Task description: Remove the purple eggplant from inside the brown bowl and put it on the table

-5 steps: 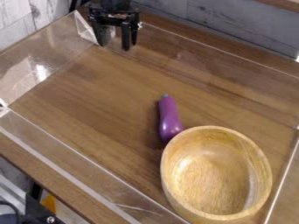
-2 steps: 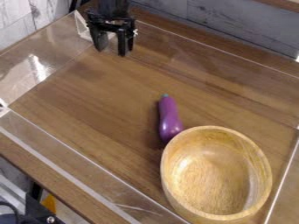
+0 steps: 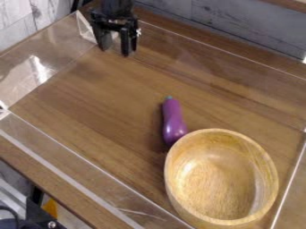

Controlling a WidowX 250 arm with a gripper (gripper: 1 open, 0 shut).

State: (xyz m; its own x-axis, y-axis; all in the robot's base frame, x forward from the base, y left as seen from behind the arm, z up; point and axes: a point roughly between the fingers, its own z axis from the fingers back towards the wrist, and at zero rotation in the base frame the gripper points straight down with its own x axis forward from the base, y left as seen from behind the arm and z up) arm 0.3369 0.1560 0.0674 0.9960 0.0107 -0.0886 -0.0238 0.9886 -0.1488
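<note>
The purple eggplant [image 3: 173,122] lies on the table [image 3: 96,107] with its narrow stem end pointing away from me, just beyond the rim of the brown bowl [image 3: 221,177]. The bowl sits at the front right and holds nothing. Far off at the back left, my gripper [image 3: 116,44] hangs above the tabletop with its dark fingers apart and nothing between them, well away from both eggplant and bowl.
Low clear acrylic walls [image 3: 36,63] run along the left, front and back edges of the table. A pale marbled wall [image 3: 239,22] rises behind. Bare wood spans the left half of the tabletop.
The gripper has shifted slightly left and toward the front near the far corner over the last second. Eggplant and bowl have stayed put.
</note>
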